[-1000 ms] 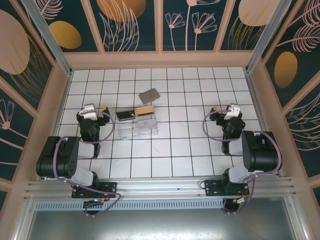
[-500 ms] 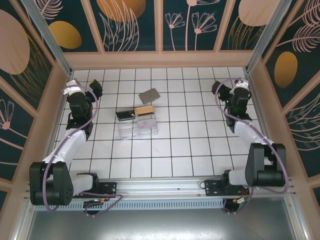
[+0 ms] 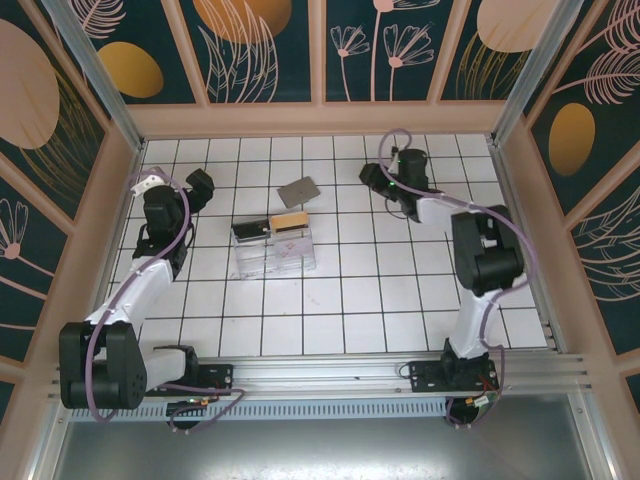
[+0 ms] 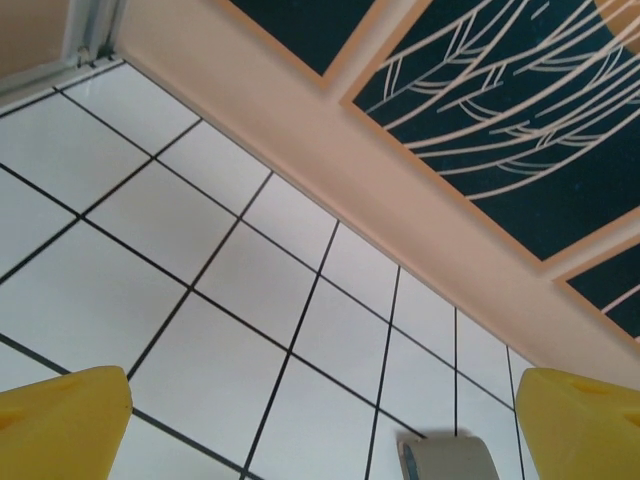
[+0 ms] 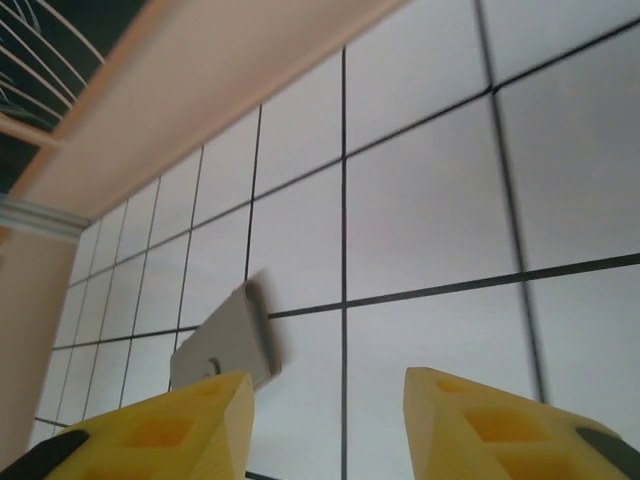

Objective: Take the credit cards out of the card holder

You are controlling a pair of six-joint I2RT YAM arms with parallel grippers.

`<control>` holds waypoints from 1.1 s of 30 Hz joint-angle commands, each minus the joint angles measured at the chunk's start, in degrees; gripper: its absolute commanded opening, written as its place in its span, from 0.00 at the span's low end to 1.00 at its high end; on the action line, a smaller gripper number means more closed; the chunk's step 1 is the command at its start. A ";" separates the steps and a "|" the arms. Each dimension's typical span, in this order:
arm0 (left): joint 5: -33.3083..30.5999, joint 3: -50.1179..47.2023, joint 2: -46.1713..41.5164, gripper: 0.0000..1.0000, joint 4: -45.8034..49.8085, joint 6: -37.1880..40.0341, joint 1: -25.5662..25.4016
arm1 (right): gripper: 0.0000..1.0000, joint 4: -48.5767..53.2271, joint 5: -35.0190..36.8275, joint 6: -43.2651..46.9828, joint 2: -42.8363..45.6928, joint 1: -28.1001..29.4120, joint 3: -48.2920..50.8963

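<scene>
Lying upper centre, card holder (image 3: 298, 190) sits clear of tray. Left gripper (image 3: 197, 186) wide apart; right gripper (image 3: 372, 177) parted, empty.

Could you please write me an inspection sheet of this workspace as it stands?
Surface: white tiled table with black grid lines.
Job's things: clear tray left of centre; a dark card and a tan card seem to sit at its far end; the grey card holder lies beyond it.
Clutter: nothing seen.
Grippers: left gripper wide open, empty; right gripper partly open, empty, facing the grey card holder.
Cables: purple cables looped along both arms, off the job's things.
Surroundings: patterned wall panels on three sides.
</scene>
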State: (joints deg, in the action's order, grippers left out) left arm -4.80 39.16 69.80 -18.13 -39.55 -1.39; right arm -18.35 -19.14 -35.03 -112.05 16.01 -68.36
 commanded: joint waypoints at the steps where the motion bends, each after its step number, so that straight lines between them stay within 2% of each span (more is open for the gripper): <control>1: 2.41 -1.81 -2.50 0.99 0.92 -0.71 0.25 | 0.47 -1.82 -1.41 -6.11 -6.26 2.81 -5.80; 7: 3.83 -2.80 -4.49 0.99 1.74 -0.85 0.20 | 0.43 -1.80 -3.66 -10.99 -17.68 6.63 -15.98; 10: 3.48 -3.08 -5.18 0.99 2.31 -0.86 0.25 | 0.43 0.77 -2.41 -11.20 -21.02 8.51 -20.38; 14: 4.78 -3.22 -5.13 0.99 1.79 -1.14 0.25 | 0.35 3.61 -1.98 -11.75 -25.02 10.31 -25.67; 17: 5.46 -2.53 -4.09 0.99 2.63 -0.89 0.25 | 0.33 6.08 -1.34 -12.14 -27.18 11.11 -28.35; 20: 5.84 -1.98 -3.45 0.99 3.36 -0.96 0.25 | 0.34 7.63 -0.49 -12.12 -27.24 11.65 -28.33; 25: 5.85 -2.15 -3.67 0.99 2.93 -0.97 0.20 | 0.39 9.08 4.84 -11.16 -23.81 12.15 -24.25; 33: 5.91 -1.98 -3.87 0.99 3.65 -0.97 0.24 | 0.39 11.28 5.62 -12.39 -20.52 12.97 -21.47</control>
State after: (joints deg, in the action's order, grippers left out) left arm 0.21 36.73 66.11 -15.14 -39.79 -1.39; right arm -13.47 -15.66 -46.50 -135.68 28.21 -93.10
